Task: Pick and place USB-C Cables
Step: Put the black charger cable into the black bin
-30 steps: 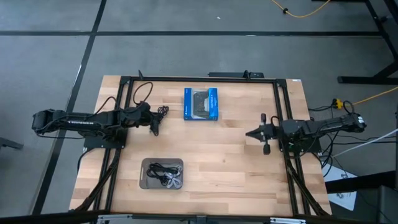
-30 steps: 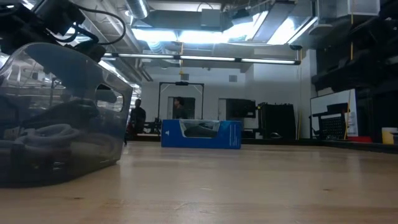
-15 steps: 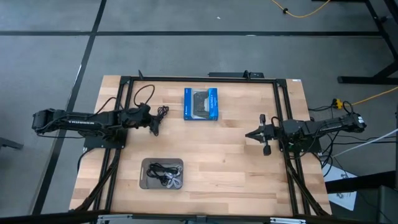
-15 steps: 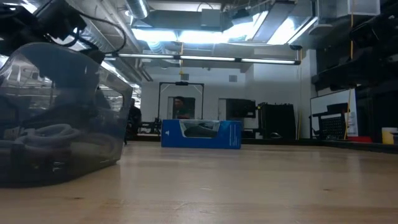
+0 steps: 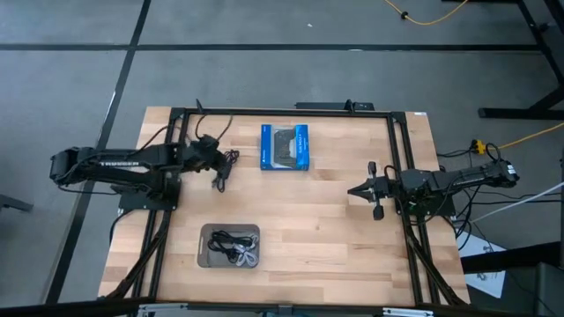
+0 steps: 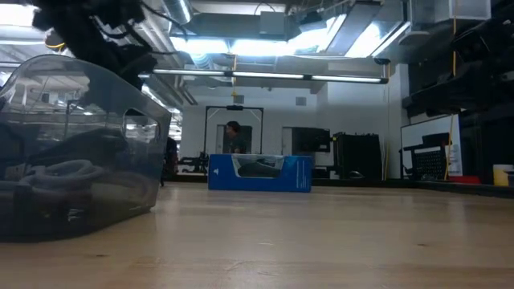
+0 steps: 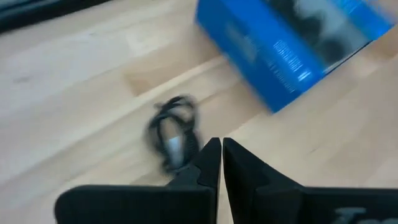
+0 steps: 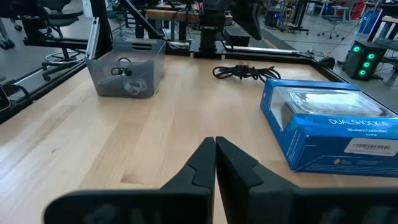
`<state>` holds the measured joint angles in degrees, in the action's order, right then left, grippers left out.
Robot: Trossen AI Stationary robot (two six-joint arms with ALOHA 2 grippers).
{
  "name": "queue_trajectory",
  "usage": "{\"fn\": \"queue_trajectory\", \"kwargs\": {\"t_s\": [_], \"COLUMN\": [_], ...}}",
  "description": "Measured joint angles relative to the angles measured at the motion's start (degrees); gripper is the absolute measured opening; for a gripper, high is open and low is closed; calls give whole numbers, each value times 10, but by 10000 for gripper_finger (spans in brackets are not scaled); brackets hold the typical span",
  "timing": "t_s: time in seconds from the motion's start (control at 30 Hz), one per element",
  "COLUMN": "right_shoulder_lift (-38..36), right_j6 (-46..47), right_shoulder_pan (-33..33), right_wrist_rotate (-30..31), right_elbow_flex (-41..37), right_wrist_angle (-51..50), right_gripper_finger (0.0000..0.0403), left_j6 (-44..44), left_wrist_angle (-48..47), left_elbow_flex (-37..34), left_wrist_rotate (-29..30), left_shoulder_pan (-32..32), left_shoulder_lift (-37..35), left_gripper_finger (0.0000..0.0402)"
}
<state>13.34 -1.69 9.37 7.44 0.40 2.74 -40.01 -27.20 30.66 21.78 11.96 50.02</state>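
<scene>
Swinging back from a second ago, the left gripper [image 5: 218,179] now hangs empty over bare wood, jaws closed, just beside the black USB-C cable [image 5: 231,157]; that loose bundle lies near the blue box [image 5: 285,146], its long axis unclear; the right gripper [image 5: 377,211] waits closed.

Table [image 5: 317,220]: pale wood planks, visible grain, smooth matt finish. Tray [image 6: 48,144], left of low view: translucent smoky plastic, glossy, light glints on wall. Blue box [image 8: 323,127], right of right wrist view: glossy printed cardboard, clear plastic window. Cable bundle [image 8: 245,72], upper centre there: black, rubbery, matt. Left gripper [image 7: 221,163] fingers: matt black plastic. Frame rails [image 5: 282,112], upper part of high view: dark matt metal.
</scene>
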Motion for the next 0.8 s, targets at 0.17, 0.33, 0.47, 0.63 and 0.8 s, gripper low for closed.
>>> {"fn": "queue_trajectory", "kwargs": {"t_s": [0.17, 0.33, 0.47, 0.63, 0.8], "right_shoulder_lift": [0, 0, 0, 0, 0], "right_j6": [1, 1, 1, 1, 1], "right_shoulder_pan": [0, 0, 0, 0, 0], "right_wrist_rotate": [0, 0, 0, -1, -2], "right_elbow_flex": [0, 0, 0, 0, 0], "right_wrist_angle": [0, 0, 0, 0, 0], "right_gripper_finger": [16, 16, 16, 16, 16], "left_j6": [58, 55, 41, 10, -3], "left_wrist_angle": [-100, -98, -98, -97, -95], "left_elbow_flex": [62, 64, 64, 64, 64], "left_wrist_rotate": [-21, -50, -69, -64, -71], "left_shoulder_pan": [9, 9, 11, 11, 9], "left_shoulder_lift": [79, 140, 161, 163, 171], "left_gripper_finger": [11, 12, 30, 75, 116]}}
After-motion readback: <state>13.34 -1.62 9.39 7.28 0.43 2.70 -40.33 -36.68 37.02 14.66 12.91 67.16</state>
